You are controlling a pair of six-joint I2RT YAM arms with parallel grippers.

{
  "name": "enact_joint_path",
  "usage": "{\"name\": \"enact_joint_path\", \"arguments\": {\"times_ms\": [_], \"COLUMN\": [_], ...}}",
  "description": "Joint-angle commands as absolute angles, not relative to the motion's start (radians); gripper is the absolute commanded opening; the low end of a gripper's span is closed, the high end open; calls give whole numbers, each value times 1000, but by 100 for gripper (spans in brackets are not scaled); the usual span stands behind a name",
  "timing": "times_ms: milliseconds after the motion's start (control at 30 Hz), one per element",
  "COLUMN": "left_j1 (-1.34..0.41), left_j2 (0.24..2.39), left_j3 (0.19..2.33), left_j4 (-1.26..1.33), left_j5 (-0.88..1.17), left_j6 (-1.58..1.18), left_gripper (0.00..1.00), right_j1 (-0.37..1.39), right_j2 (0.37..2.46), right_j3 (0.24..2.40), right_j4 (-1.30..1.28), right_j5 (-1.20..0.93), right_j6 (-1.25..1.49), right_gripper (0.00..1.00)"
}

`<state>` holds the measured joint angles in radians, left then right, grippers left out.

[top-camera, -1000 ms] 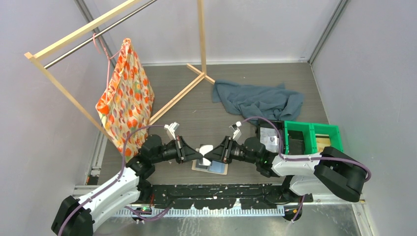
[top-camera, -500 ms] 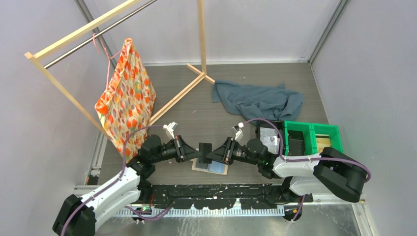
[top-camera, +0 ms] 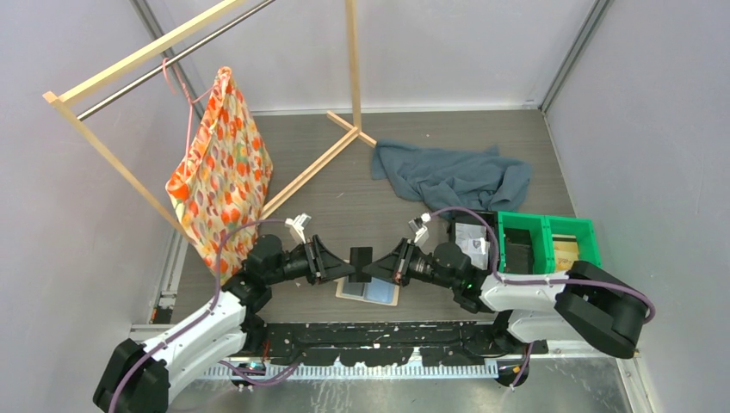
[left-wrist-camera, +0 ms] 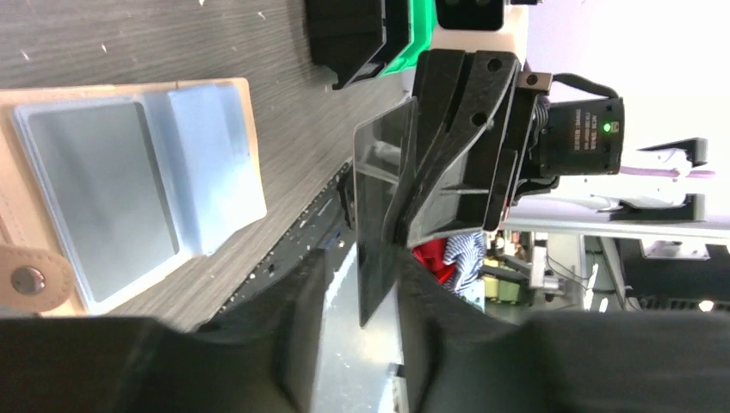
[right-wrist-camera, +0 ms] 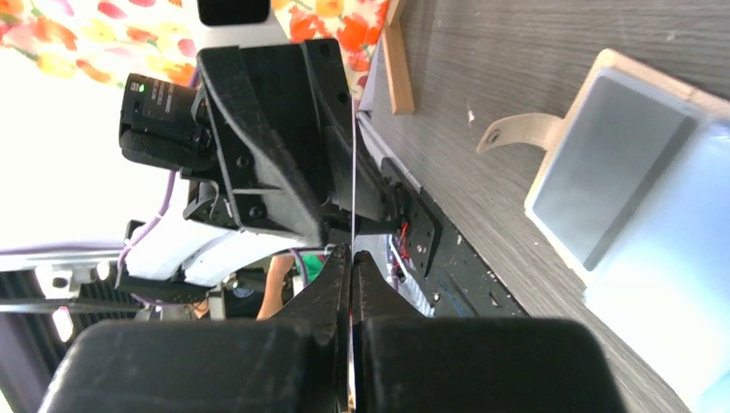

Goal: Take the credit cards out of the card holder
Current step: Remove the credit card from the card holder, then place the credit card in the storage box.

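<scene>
My right claw [right-wrist-camera: 351, 255] pinches one credit card [left-wrist-camera: 379, 206]; my left claw [left-wrist-camera: 361, 262] is spread around it, above the card holder [top-camera: 372, 292] near the table's [top-camera: 361, 194] near edge.

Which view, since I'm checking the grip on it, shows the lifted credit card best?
Left wrist: the credit card shows its broad dark face, pinched by the right tool. Right wrist sees the card edge-on, as a thin line. The top view shows only a small dark patch.

Dark card [top-camera: 361, 257] midair abv open tan holder [top-camera: 368, 291]
</scene>
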<state>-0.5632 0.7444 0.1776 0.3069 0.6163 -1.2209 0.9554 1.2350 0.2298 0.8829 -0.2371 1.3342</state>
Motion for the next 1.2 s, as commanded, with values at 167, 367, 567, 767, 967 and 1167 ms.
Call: {"name": "enact_joint_path", "arguments": {"times_ms": [167,367,567,767,967,1167], "left_j1": [-560,-556,-555,-555,-555,-555], "left_j2": [741,749,772,783,761,777], "left_j3": [289,320,362,371,400,417], "left_j4": [134,66,10,2,-74,-98], "left_j5": [613,578,575,587,596,595], "left_j6": [-1106,-1073,-1038,-1036,-1026,-1028], "left_gripper": [65,68,68,68,67,66], "right_j1": [905,820,727,480,227,205], "right_j2": [901,694,773,913,1187,1446], "right_j3": [327,537,827,977,1227,1428], "right_j4": [282,-532,-1044,-1091,-1434,-1733], "right_j5": [13,395,740,766,724,625], "right_j6": [1250,1292,1388,1369,1657,1898], "right_gripper": [1,1,0,1,1,1]}}
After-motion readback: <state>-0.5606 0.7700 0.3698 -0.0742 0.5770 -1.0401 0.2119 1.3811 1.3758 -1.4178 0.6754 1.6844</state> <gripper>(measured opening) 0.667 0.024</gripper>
